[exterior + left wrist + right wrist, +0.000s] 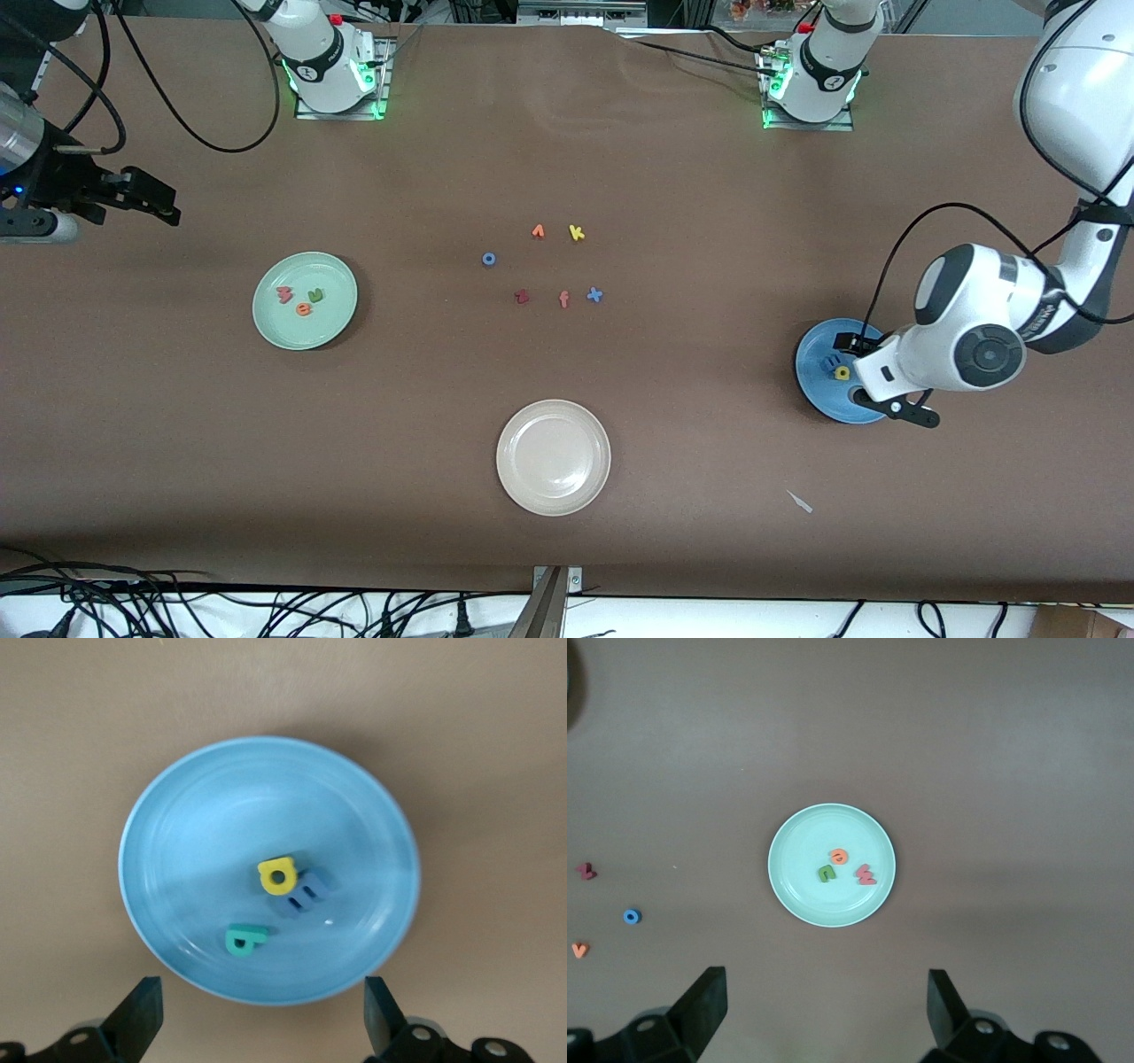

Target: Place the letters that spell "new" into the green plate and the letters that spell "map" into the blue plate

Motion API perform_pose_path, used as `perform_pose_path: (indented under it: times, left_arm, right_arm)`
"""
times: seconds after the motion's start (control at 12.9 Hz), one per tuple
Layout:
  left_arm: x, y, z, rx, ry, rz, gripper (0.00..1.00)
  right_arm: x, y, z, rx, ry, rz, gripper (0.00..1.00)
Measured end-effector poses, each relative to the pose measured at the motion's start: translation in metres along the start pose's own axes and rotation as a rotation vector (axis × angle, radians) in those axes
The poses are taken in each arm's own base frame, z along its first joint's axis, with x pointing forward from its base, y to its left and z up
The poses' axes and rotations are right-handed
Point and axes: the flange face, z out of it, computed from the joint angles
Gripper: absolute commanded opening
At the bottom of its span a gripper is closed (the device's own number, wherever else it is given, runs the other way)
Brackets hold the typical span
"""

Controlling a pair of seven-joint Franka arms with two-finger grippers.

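The blue plate (pixel 819 390) lies toward the left arm's end of the table. In it lie the yellow a (pixel 277 874), the blue m (pixel 304 894) and the teal p (pixel 243 940). My left gripper (pixel 262 1005) hangs open over the rim of the blue plate (pixel 221 815), holding nothing. The green plate (pixel 275 328) toward the right arm's end holds the pinkish-red w (pixel 284 294), the green n (pixel 315 295) and the orange e (pixel 305 309). My right gripper (pixel 164 204) waits open, high over bare table at the right arm's end, with the green plate (pixel 799 886) in its wrist view.
A beige plate (pixel 554 456) sits near the front edge at mid-table. Loose letters lie in the middle: an orange one (pixel 538 231), a yellow k (pixel 577 233), a blue ring (pixel 488 259), a dark red one (pixel 522 297), a salmon f (pixel 564 299), a blue x (pixel 594 295).
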Motion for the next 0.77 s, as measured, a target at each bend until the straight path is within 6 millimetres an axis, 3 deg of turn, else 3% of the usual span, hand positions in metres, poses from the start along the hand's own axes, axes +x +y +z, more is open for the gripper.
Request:
perform_pose_path:
  times: [0.15,0.62,0.77]
  left_arm:
    - [-0.009,0.004,-0.032,-0.033,0.003,-0.054,1.0]
    - [-0.062,0.015,-0.108,0.042,-0.085,-0.116,1.0]
    - [-0.076,0.008,-0.135,0.009,-0.077,-0.16,1.0]
  right_arm:
    - [0.001,0.0,0.001,0.0,0.002,-0.034,1.0]
    - [0.0,0.004,-0.001,0.001,0.003,-0.047,1.0]
    - [-0.001,0.003,-0.004,0.0,0.011,-0.057,1.0]
